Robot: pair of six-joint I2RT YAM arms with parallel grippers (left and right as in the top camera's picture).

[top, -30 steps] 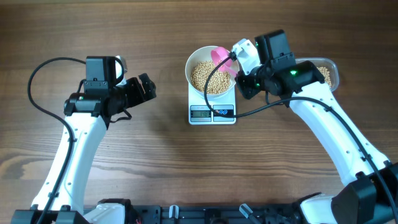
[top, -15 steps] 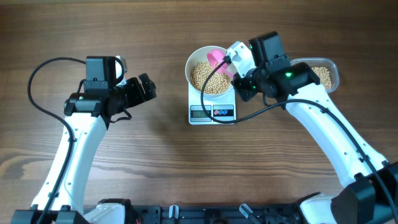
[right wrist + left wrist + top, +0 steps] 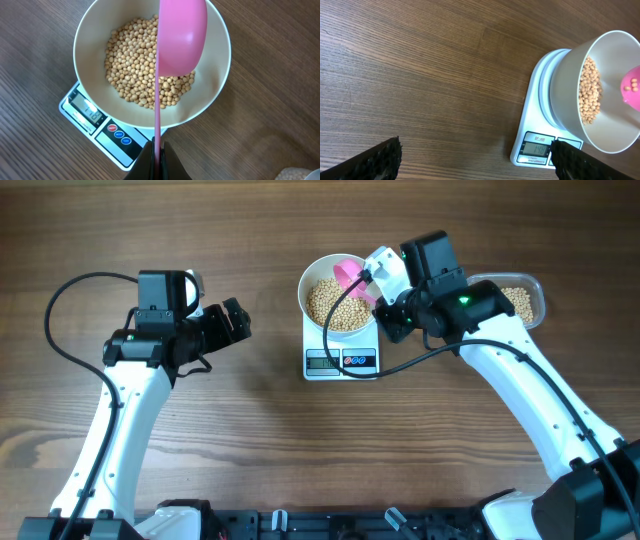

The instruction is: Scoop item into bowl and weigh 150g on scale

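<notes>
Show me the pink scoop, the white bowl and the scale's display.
pink scoop (image 3: 181,40), right wrist view, on its cup.
white bowl (image 3: 90,42), right wrist view, bare inner wall, upper left.
scale (image 3: 86,109), right wrist view, on its display.

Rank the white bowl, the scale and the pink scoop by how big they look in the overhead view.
Largest: white bowl and scale, about equally wide; the scale is partly hidden underneath, so I leave them unranked.
Smallest: pink scoop.
</notes>
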